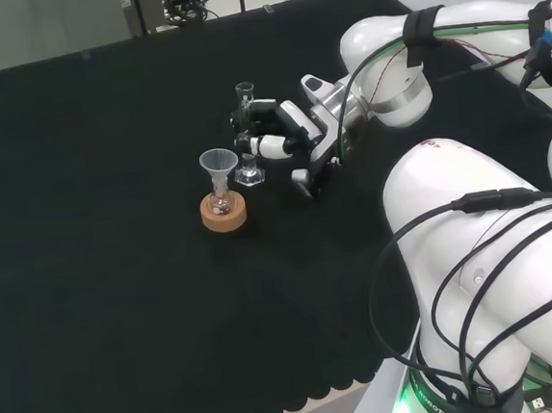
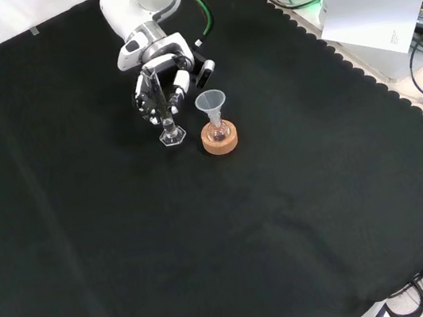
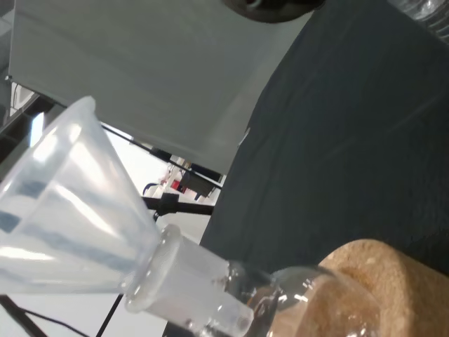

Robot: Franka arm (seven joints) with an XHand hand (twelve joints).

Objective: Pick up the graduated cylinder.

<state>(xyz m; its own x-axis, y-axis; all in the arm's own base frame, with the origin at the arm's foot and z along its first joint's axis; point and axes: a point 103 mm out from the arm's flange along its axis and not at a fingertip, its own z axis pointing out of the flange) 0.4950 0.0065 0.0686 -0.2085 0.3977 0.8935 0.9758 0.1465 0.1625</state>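
The fingers [image 1: 269, 147] of the hand [image 1: 294, 137] curl round the thin, see-through graduated cylinder [image 1: 246, 132], which stands up straight on the black cloth [image 1: 99, 280] just beside the cork ring [image 1: 223, 212]. To do this well, I think the hand should lift straight up, so the smooth tube does not slip or tip. On the rough, round cork ring sits a small glass flask [image 1: 220, 206] with a cone-shaped plastic funnel [image 1: 218, 165] in its neck.

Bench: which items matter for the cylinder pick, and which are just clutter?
Part of the job:
- graduated cylinder, upright on its hexagonal foot
- hand, fingers curled around the cylinder

Just lying about:
- funnel, sitting in a small flask
- flask on the cork ring
- cork ring, beside the cylinder's foot
- black cloth
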